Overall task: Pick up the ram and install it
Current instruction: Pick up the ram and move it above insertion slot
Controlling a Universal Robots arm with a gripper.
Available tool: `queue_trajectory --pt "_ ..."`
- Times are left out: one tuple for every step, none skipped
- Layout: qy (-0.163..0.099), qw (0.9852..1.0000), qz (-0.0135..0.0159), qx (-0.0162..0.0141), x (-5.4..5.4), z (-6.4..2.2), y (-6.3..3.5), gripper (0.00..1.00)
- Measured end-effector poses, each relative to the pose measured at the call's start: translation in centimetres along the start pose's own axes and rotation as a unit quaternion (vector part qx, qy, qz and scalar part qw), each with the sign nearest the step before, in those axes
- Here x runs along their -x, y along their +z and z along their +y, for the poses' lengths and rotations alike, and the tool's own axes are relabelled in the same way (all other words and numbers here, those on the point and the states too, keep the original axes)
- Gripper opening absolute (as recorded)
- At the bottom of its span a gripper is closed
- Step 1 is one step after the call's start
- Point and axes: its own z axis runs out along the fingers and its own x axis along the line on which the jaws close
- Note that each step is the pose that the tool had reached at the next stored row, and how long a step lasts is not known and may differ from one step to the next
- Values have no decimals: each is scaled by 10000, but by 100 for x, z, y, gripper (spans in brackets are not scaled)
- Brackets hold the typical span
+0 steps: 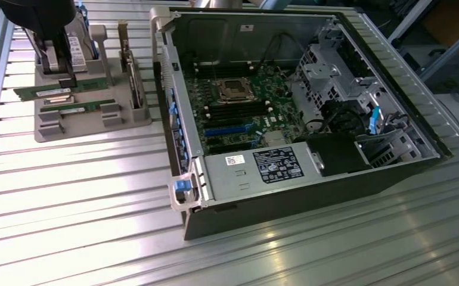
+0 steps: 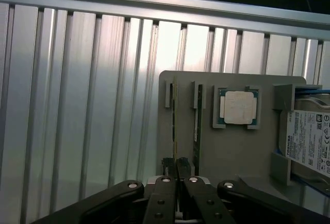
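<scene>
While the gripper hangs over the grey tray at the exterior view's far left of the bench, its fingers are drawn together with a ram stick between them. Only one stick rests in the tray, apart from the gripper. The ram, with its white label, is held in the gripper above the tray. The other ram lies parallel to it, just on the near side. In the wrist view the two stand on edge side by side, and the gripper holds one of them. A processor sits in its own pocket beside the sticks, and a hard drive sits beyond that. To the exterior view's right of the tray, the open PC case lies on the bench, its motherboard facing up.
</scene>
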Motion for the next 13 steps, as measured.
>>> queue_trajectory --pt "0 10000 0 0 0 0 -4 12" --pt "0 10000 0 0 0 1 -9 12" --pt "0 10000 0 0 0 1 -12 12" --pt "0 10000 0 0 0 1 -15 12" --pt "0 10000 0 0 1 1 -18 12" --pt "0 10000 0 0 1 1 -21 12" --pt "0 10000 0 0 1 1 -24 12" --pt "0 10000 0 0 1 1 -28 12" --pt "0 10000 0 0 1 1 -30 12" --pt "0 10000 0 0 1 2 -34 12" --pt "0 10000 0 0 1 2 -42 12" --pt "0 10000 0 0 1 3 -55 12" --pt "0 10000 0 0 1 3 -61 12"
